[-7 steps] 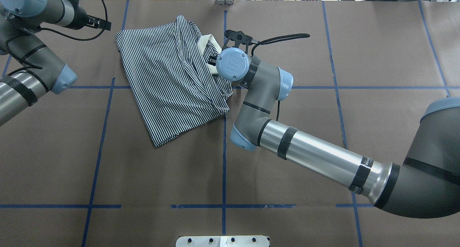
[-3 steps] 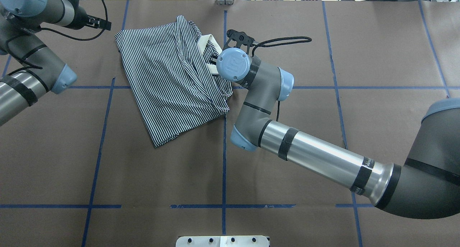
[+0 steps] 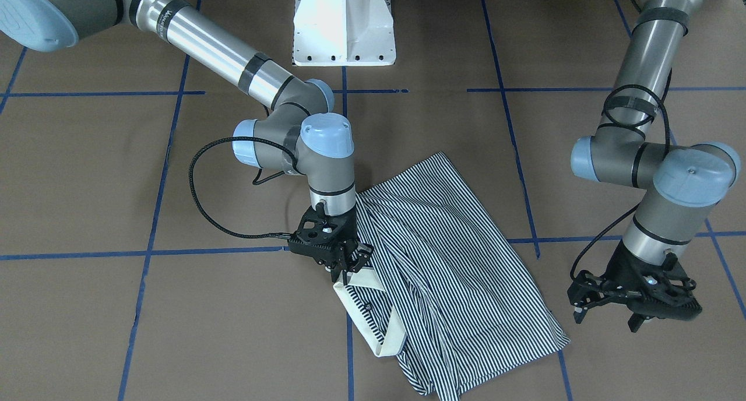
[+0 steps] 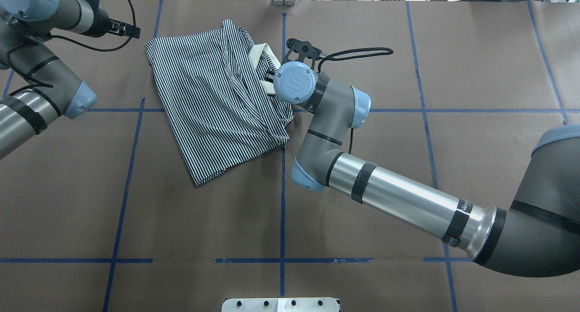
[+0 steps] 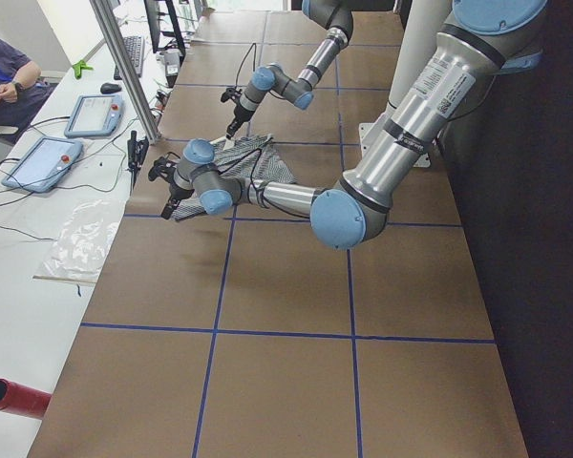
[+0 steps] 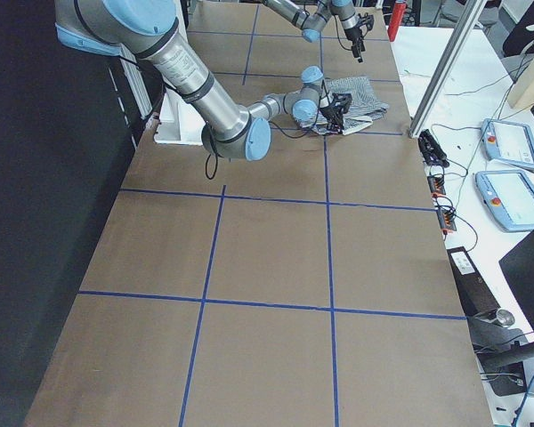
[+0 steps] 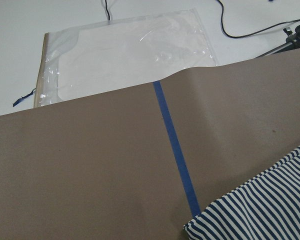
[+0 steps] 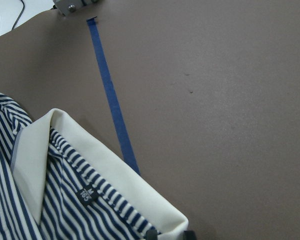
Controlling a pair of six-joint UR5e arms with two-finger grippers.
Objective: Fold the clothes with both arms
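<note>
Right gripper at the collar, ready for the next fold

The polo shirt lies partly folded near the tabletop's far edge, left of its middle. The right gripper meets the cream collar, jaws nearly together, apparently pinching its corner. The left gripper hangs spread apart just beside the shirt's opposite edge. The next move probably calls for lifting the collar across.

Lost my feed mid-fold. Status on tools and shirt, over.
Right tool shut on polo shirt at collar. Left tool open, empty, off the shirt's edge. Shirt partly folded, rumpled. Nothing seen blocking.
</note>
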